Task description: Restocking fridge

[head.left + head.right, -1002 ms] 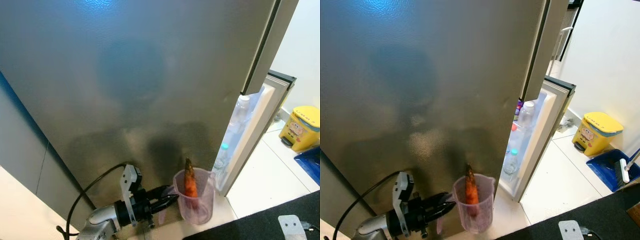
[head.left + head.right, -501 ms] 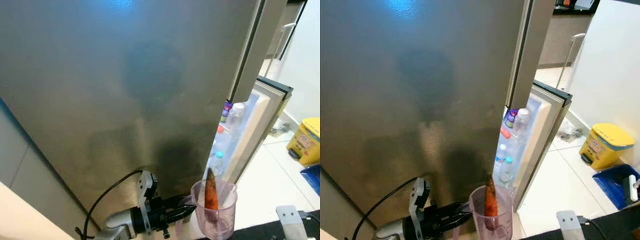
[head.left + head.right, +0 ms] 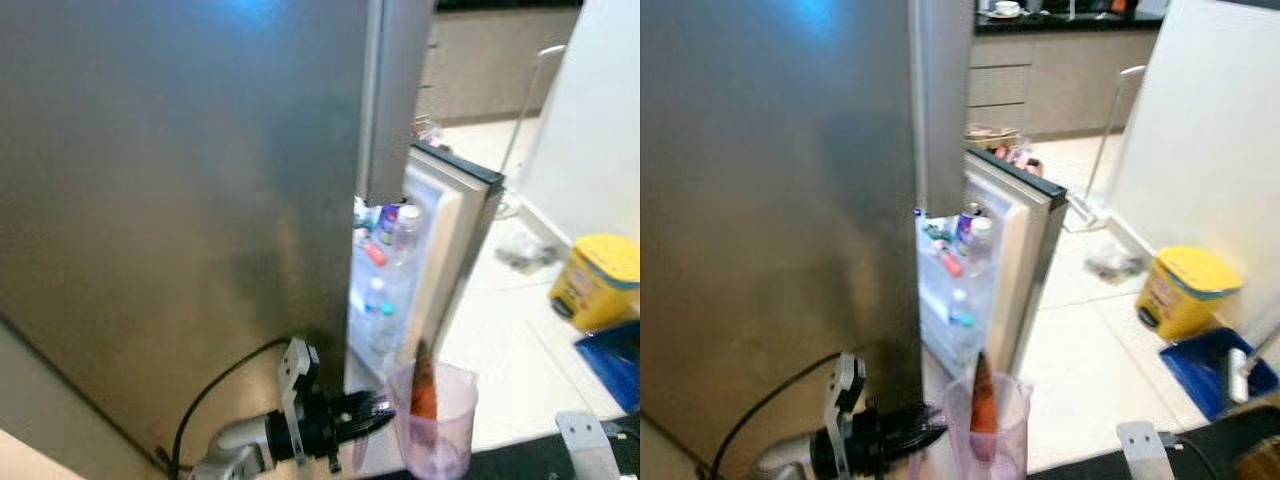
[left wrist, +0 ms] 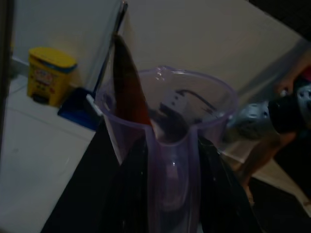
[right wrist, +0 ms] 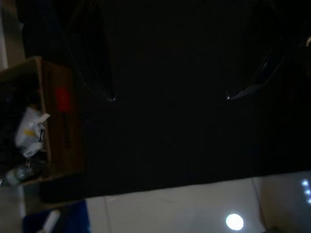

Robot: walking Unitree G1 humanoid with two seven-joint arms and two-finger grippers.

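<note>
My left gripper (image 3: pixel 375 420) is shut on the handle side of a clear, purple-tinted plastic jug (image 3: pixel 436 428) and holds it upright, low in front of the fridge. An orange carrot (image 3: pixel 424 386) stands in the jug with its tip above the rim. In the left wrist view the jug (image 4: pixel 167 145) sits between the black fingers (image 4: pixel 127 194), with the carrot (image 4: pixel 129 82) leaning on its wall. The steel side of the fridge rises to the left. Beside it a lower door (image 3: pixel 455 240) stands open, with bottles (image 3: pixel 385 260) in its shelves. My right gripper (image 5: pixel 170 97) hangs open in the dark.
A yellow bin (image 3: pixel 598 282) and a blue dustpan (image 3: pixel 612 360) stand on the white tile floor to the right. Kitchen cabinets (image 3: pixel 1060 80) lie beyond the fridge. A cardboard box (image 5: pixel 53 116) with rubbish sits on the floor near my right arm.
The whole view has swung right, so the open fridge door and its bottles now sit near the middle. The jug with the carrot stays in my left gripper.
</note>
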